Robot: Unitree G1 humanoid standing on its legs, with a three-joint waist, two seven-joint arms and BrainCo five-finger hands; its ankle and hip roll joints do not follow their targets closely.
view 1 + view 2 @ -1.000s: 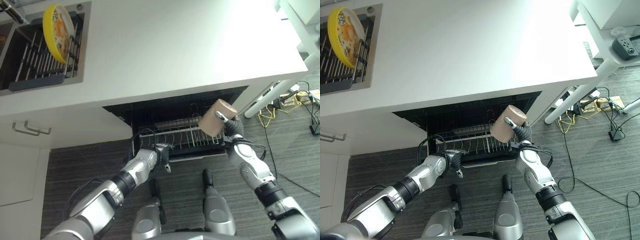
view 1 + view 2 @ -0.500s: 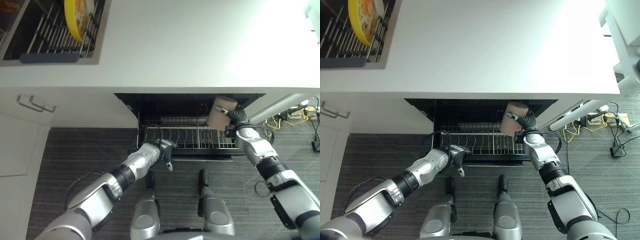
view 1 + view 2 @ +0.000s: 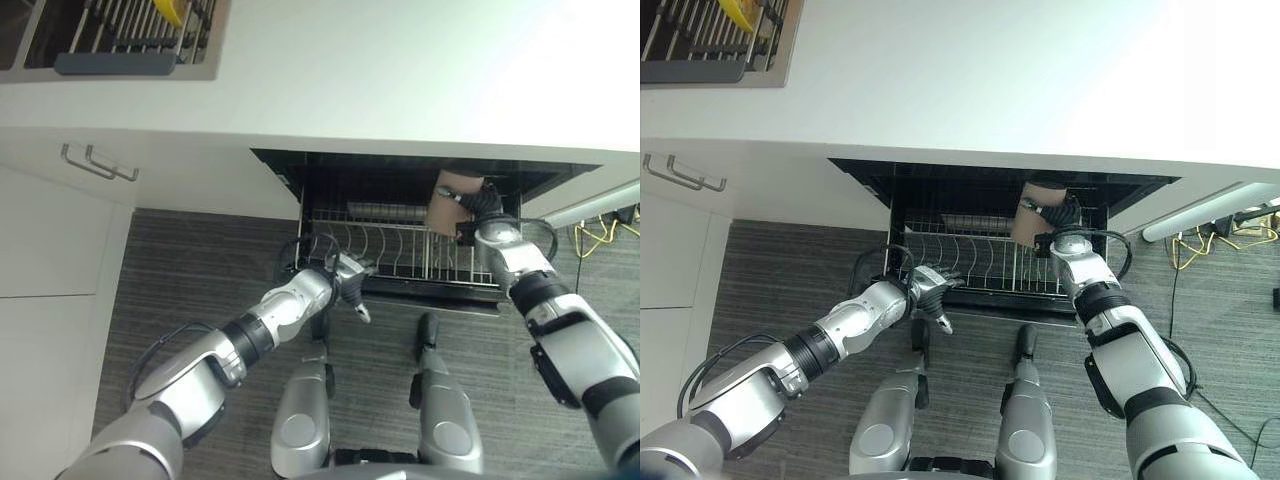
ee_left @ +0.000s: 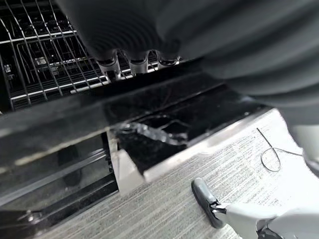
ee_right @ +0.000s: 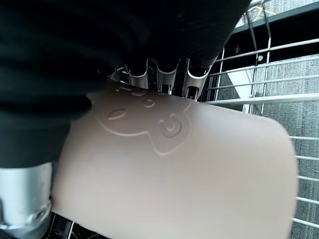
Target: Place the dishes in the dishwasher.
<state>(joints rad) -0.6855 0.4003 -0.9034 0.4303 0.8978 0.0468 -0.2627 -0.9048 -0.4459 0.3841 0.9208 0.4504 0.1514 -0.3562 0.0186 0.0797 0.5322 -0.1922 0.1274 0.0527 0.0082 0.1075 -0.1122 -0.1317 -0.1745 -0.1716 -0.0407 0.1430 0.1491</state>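
A beige cup (image 3: pixel 447 200) with an embossed face (image 5: pixel 164 124) hangs tilted just under the counter's edge, over the right part of the wire rack (image 3: pixel 390 255). My right hand (image 3: pixel 482 205) is shut on it, fingers (image 5: pixel 164 77) curled along its side. The rack is pulled out of the dark dishwasher opening. My left hand (image 3: pixel 340 283) is at the rack's front left corner, its fingers (image 4: pixel 137 62) hooked over the black front edge (image 4: pixel 149 99). A yellow plate (image 3: pixel 172 10) stands in the sink's drying rack (image 3: pixel 120 40).
The white counter (image 3: pixel 400 70) overhangs the dishwasher. White cabinet fronts with metal handles (image 3: pixel 95 160) stand at the left. A white table leg (image 3: pixel 590 200) and yellow cables (image 3: pixel 600 225) are at the right on the grey floor.
The camera has shifted down and forward. My right hand has carried the cup down under the counter's edge, over the rack. My left hand has stayed on the rack's front.
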